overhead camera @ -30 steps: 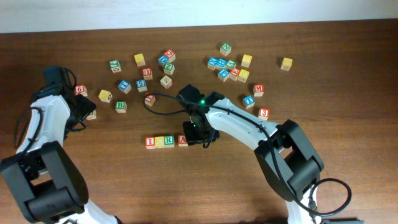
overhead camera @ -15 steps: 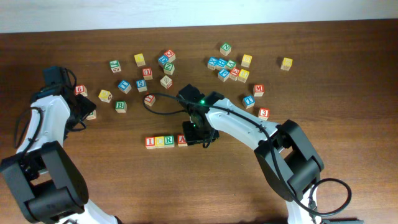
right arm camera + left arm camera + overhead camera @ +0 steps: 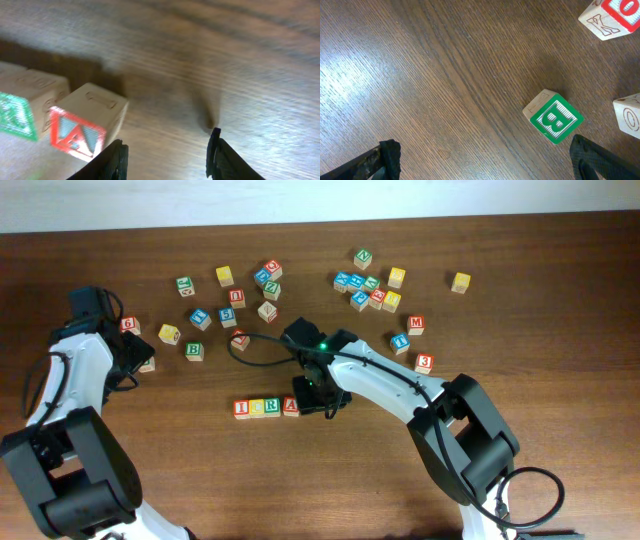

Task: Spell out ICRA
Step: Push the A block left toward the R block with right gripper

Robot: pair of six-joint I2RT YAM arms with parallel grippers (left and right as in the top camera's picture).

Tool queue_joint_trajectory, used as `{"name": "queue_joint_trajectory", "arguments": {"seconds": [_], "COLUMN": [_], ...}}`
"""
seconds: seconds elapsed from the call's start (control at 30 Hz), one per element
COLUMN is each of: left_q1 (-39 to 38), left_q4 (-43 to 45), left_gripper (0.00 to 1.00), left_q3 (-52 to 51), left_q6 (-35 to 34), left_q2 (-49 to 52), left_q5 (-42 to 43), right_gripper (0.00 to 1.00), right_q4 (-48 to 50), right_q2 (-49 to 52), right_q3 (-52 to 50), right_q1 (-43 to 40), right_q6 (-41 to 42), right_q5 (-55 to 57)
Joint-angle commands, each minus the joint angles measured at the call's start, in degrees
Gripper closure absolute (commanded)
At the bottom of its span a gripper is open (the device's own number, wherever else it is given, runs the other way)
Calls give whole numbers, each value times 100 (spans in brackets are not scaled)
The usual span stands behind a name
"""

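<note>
- The left arm (image 3: 70,380) stands at the left edge of the table (image 3: 200,470), well apart from the spelled row.
- The left fingers (image 3: 387,157) are spread wide, one at each lower corner of the wrist view, with only bare wood between them.
- A green-faced B cube (image 3: 552,117) lies tilted just ahead of the right-hand finger and is not gripped. Two more cubes show at the right edge of that view.
- Near the table's middle, four cubes sit in a line, the A cube still a small gap short of the R cube: the I cube (image 3: 241,409), the C cube (image 3: 257,408), the R cube (image 3: 273,407) and the A cube (image 3: 291,406), reading ICRA from left to right.
- The right fingers (image 3: 117,160) are partly apart and grip nothing. They hang just to the right of the row.
- In the right wrist view, the A cube lies just outside the nearer finger, with the green R face beside it. Whether finger and cube touch I cannot tell.
- Farther right and toward the back of the table, loose cubes lie scattered, among them an M cube (image 3: 416,325) and a 3 cube (image 3: 424,362).
</note>
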Motion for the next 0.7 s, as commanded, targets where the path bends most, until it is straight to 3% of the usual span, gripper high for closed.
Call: {"name": "queue_joint_trajectory", "arguments": {"seconds": [0.0,0.47,0.67], "left_q1": [9,9,9], "left_q4": [-4,-4,-4], "left_gripper": [1,1,1], "left_q3": [-22,-22,-22], "left_q6": [-15,-15,-15], "left_q2": [-127,-127,-127], "left_q5": [-22,-22,-22], "right_gripper": [56,57,57], "right_q4": [79,452,79], "right_q2": [-39,-39,-39], "right_q3": [-31,-31,-31], "right_q1": [46,48,48], "right_q6": [4,7,4], "right_q5": [433,61,66]}}
